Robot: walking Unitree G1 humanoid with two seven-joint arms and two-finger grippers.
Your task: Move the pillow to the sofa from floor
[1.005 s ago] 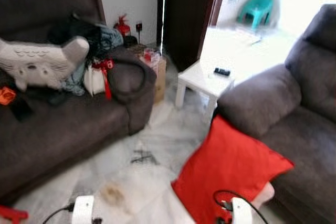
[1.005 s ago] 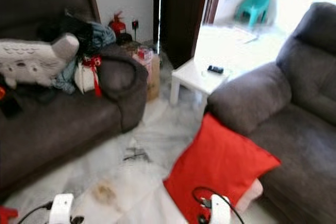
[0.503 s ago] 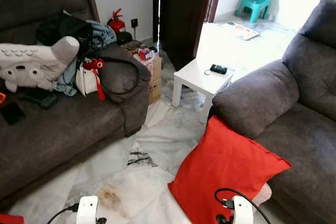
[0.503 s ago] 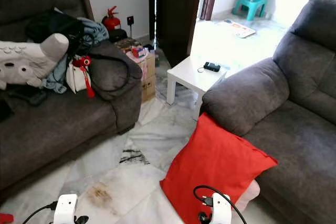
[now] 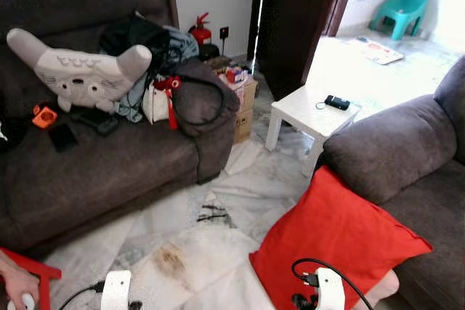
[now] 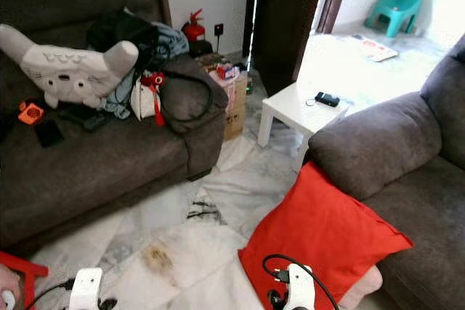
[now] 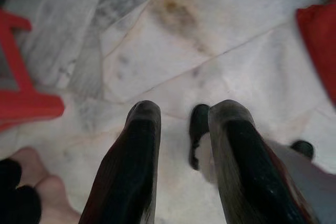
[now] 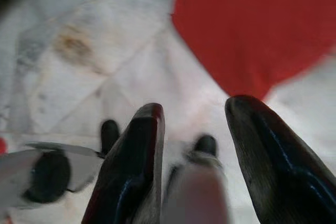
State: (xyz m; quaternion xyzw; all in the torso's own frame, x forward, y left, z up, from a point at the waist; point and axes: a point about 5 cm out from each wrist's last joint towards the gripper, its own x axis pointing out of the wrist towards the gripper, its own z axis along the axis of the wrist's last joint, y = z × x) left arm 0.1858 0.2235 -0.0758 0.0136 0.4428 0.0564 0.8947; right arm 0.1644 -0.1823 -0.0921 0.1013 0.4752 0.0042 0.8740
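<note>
Both hands hung low, the left hand (image 7: 181, 145) and right hand (image 8: 194, 145) parted and empty. The red pillow (image 5: 334, 241) leaned on the floor (image 5: 196, 252) against the near sofa (image 5: 392, 154). Approach step, I judged; reaching down came next.

Lighting: daylight from the open doorway (image 5: 378, 41), floor beyond it washed out; dark sofa (image 5: 87, 172) evenly lit, soft shadow beneath; head views fairly sharp; wrist views blurred, black fingers (image 8: 128, 171) out of focus with faint sheen.
</note>
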